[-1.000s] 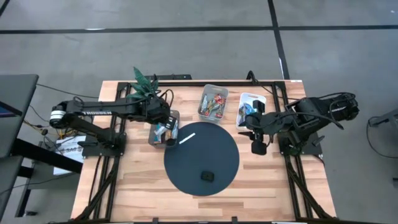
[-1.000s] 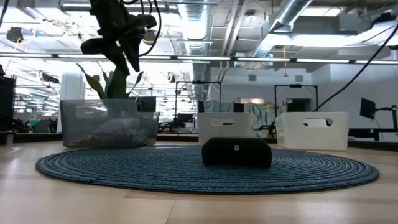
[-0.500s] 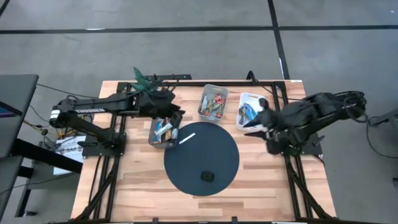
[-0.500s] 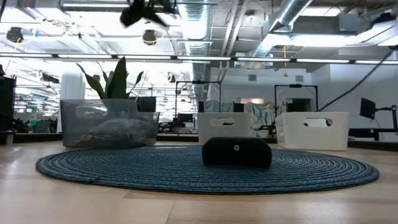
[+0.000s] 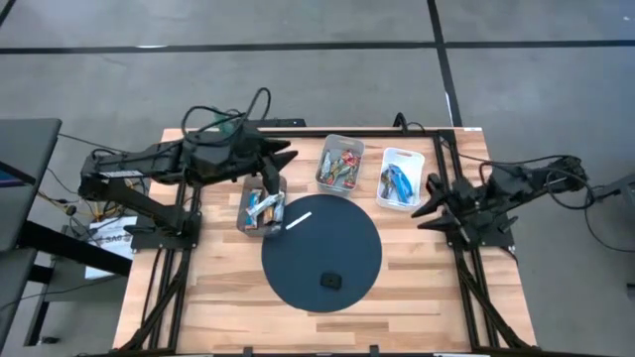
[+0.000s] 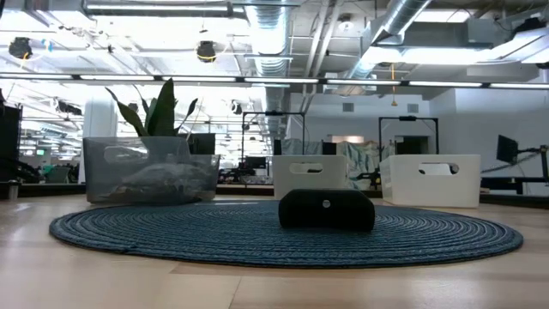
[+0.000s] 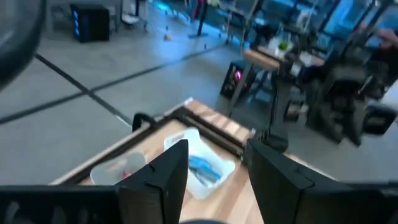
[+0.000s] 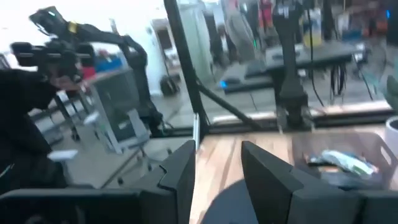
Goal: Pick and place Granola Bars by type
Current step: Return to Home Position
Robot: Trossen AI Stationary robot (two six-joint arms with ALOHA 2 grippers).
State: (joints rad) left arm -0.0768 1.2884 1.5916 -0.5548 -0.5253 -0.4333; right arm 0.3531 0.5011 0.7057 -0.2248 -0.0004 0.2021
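The Granola Bars lie sorted in three bins at the table's far side. Light blue-and-white ones fill the clear left bin point(image 5: 263, 209), red/green ones the middle bin point(image 5: 339, 164), blue ones the white bin point(image 5: 400, 178). My left gripper point(image 5: 282, 162) point(image 7: 216, 165) hangs open, raised above the far end of the left bin and holding nothing. My right gripper point(image 5: 427, 201) point(image 8: 217, 165) is open and empty too, just right of the white bin. Neither gripper shows in the low view.
A round dark blue woven mat point(image 5: 321, 253) point(image 6: 283, 233) covers the table's middle. On it sit a small black block point(image 5: 331, 282) point(image 6: 326, 209) and a white stick point(image 5: 299, 219). A green plant point(image 6: 154, 110) stands at the far left corner.
My left gripper rose from over the left bin and drew back toward the far edge, leaving the low view. My right gripper swung up from beside the mat and pulled back toward the right edge. Both tipped from pointing down to nearly level.
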